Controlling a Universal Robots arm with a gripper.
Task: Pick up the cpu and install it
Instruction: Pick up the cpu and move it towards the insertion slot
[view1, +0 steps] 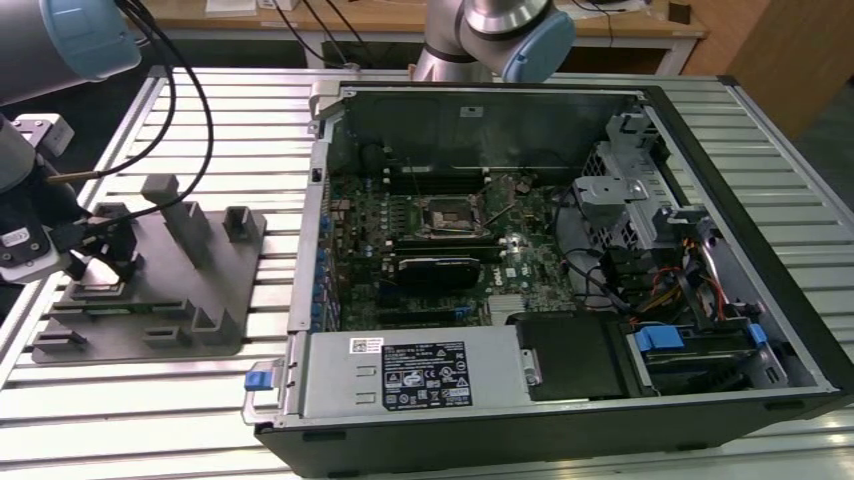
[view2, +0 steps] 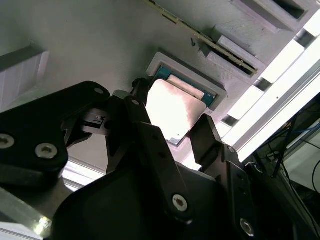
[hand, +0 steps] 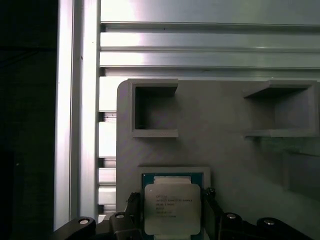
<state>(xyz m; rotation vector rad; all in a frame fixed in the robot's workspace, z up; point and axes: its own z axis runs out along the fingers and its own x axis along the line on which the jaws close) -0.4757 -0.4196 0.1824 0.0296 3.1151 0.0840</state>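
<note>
The cpu (hand: 172, 207) lies flat, shiny side up, in a shallow square pocket (hand: 173, 171) of the grey fixture plate (view1: 160, 290). You find it there in both wrist views.

The biggest thing is the table (view1: 787, 150) of aluminium slats, and it carries all the rest. On it, toward the exterior view's right, you see the open computer case (view1: 534, 440) lying on its side. Inside the case is the green motherboard (view1: 521, 270), and near the middle of this board sits the black square socket (view1: 447, 213).

The fixture plate lies on the table just beside the case, at the exterior view's left of it. Several upright grey blocks (view1: 180, 215) stand on the plate. The robot arm (view1: 60, 40) comes in at the exterior view's left and reaches down over the side of the plate that is farther from the case.

The gripper (hand: 170, 198) is low over the pocket, with the cpu between its two black fingers (view2: 142, 117). One finger stands at each of two opposite edges of the cpu. There is a small gap between the fingers and these edges, so the hand is not pinching the cpu. The cpu is well apart from the socket.
</note>
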